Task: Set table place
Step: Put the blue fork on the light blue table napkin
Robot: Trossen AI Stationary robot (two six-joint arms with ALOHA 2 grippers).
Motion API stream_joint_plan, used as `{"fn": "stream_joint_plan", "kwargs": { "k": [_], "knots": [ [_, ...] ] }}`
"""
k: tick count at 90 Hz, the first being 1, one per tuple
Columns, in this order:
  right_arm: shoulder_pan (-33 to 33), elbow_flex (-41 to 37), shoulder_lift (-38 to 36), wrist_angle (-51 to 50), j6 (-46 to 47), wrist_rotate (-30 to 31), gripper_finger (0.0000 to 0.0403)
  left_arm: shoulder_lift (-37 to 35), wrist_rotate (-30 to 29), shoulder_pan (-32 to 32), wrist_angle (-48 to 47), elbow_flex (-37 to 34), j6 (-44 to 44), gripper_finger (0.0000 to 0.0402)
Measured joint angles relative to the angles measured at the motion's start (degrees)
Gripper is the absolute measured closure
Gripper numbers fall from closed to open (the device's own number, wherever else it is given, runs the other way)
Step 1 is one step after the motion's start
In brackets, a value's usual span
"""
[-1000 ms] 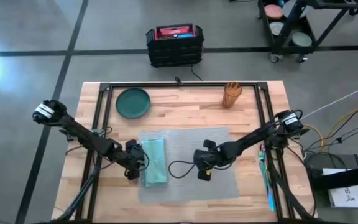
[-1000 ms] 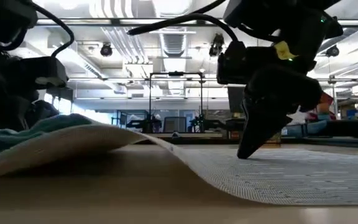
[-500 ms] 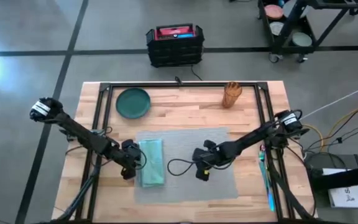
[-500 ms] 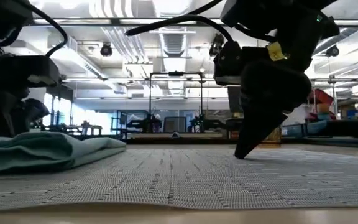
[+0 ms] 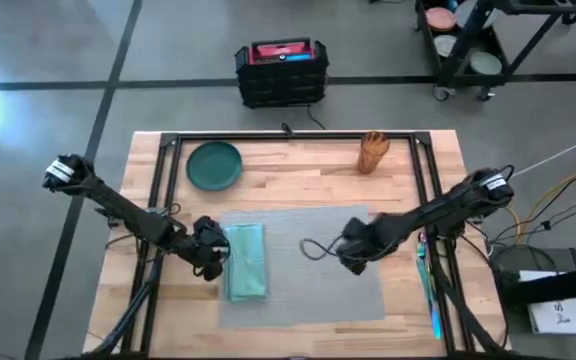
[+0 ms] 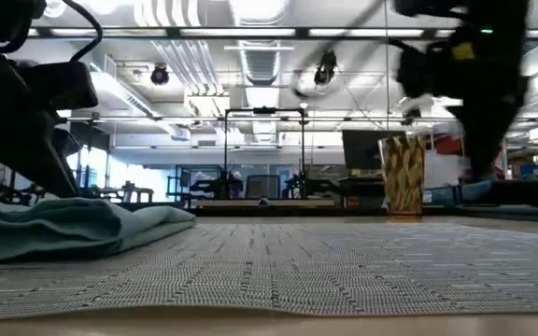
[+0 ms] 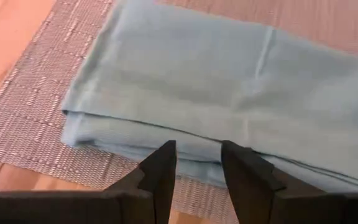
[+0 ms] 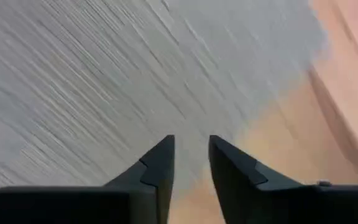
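Note:
The grey woven place mat (image 5: 313, 275) lies flat on the wooden table (image 5: 298, 185). A folded teal napkin (image 5: 247, 260) rests on the mat's left part. My left gripper (image 7: 197, 163) is at the mat's left edge, open a little. Its fingers are just short of the napkin's folded edge (image 7: 166, 134), with nothing between them. My right gripper (image 8: 191, 155) hovers over the mat's right part (image 5: 353, 256). It is open a little and raised clear of the mat. A dark green plate (image 5: 214, 165) sits at the far left of the table.
A wooden cup (image 5: 373, 152) stands at the far right of the table. Thin blue things (image 5: 430, 290) lie along the right rail. A black crate (image 5: 280, 72) sits on the floor beyond the far edge. Bare wood shows between the plate and the cup.
The mat's left near part was lifted in a hump a second ago and has dropped flat again, with the napkin still on it. My left gripper has backed slightly toward the table's left edge. My right gripper has risen off the mat's middle and moved toward the right edge.

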Motion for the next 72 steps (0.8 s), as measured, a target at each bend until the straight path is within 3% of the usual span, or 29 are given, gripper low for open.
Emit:
{"fn": "stream_joint_plan", "kwargs": {
  "k": [18,33,56,72],
  "knots": [
    [6.3,-3.8,-0.4,-4.1,13.3,-5.7,0.0226,1.9,-0.2,0.0,0.4,0.1,0.1,0.0286],
    [8.8,-8.4,-1.0,-4.1,23.3,-5.9,0.0195,2.9,1.0,0.0,1.3,0.1,0.2,0.0286],
    [8.9,-17.3,-4.8,-3.5,32.4,-9.9,0.0181,3.1,2.2,0.0,2.1,0.1,0.3,0.0286],
    [9.7,-21.7,-9.4,0.6,38.5,-8.5,0.0191,3.1,2.2,0.0,2.9,0.1,0.7,0.0286]
  ]
}}
